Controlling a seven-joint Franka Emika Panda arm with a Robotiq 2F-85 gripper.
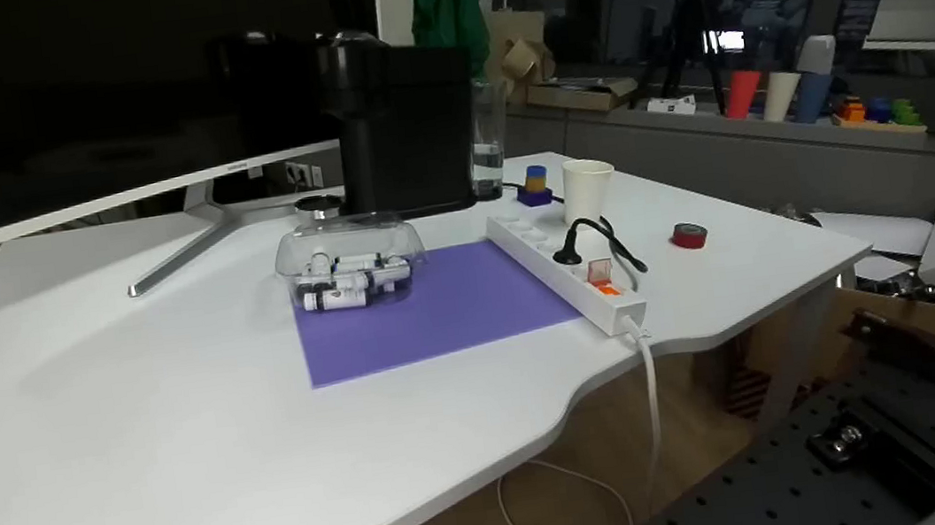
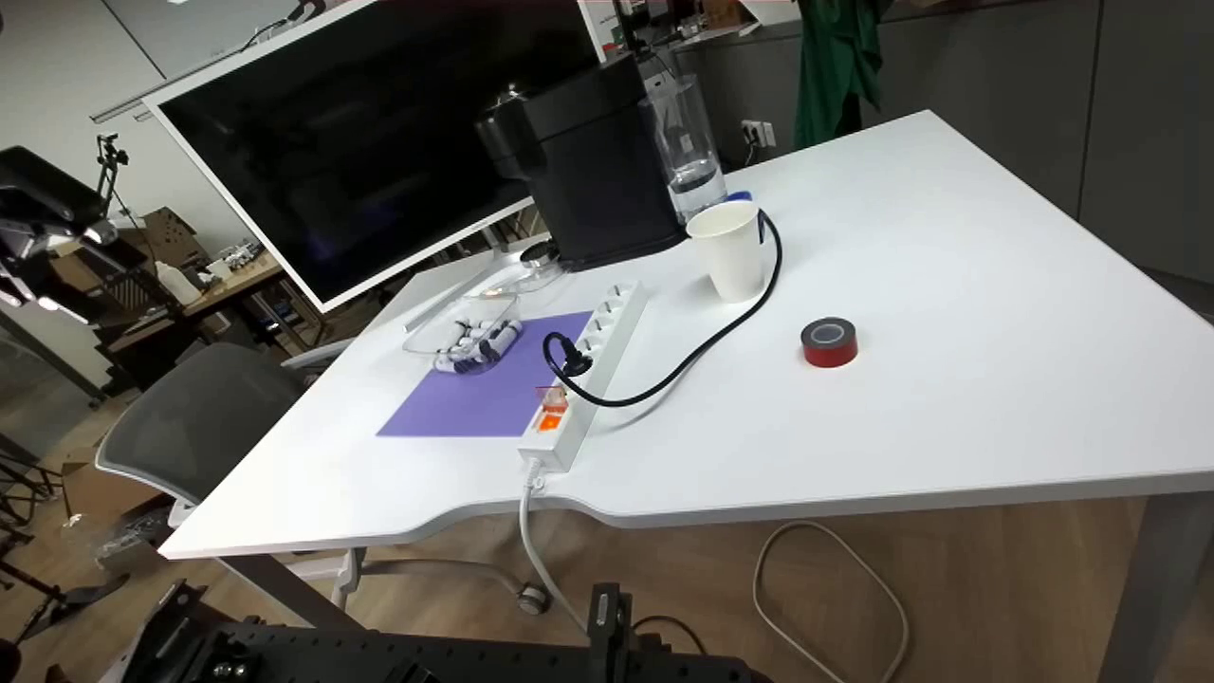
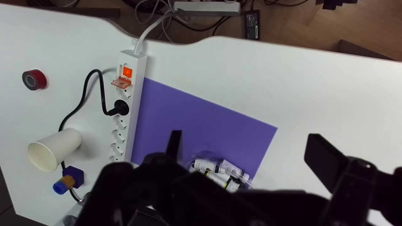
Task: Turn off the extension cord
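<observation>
The extension cord is a white power strip point(image 3: 136, 100) on the white table, also visible in both exterior views point(image 1: 547, 274) point(image 2: 607, 353). Its orange switch point(image 3: 127, 72) sits at the cable end and looks lit. The clear reddish switch cover point(image 3: 122, 82) is flipped up. A black plug point(image 3: 121, 107) is in one socket. My gripper point(image 3: 245, 136) is open and empty, above the table and well apart from the strip. In the wrist view the strip lies to the left of both fingers. A dark part at the left edge of an exterior view looks like the gripper point(image 2: 57, 237).
A purple sheet point(image 3: 194, 119) lies beside the strip, with a clear box of small bottles point(image 3: 216, 172) on it. A white cup point(image 3: 56, 149), red tape roll point(image 3: 34, 79) and blocks point(image 3: 73, 175) are on the strip's other side. A black machine point(image 1: 408, 127) and monitor point(image 1: 125, 90) stand behind.
</observation>
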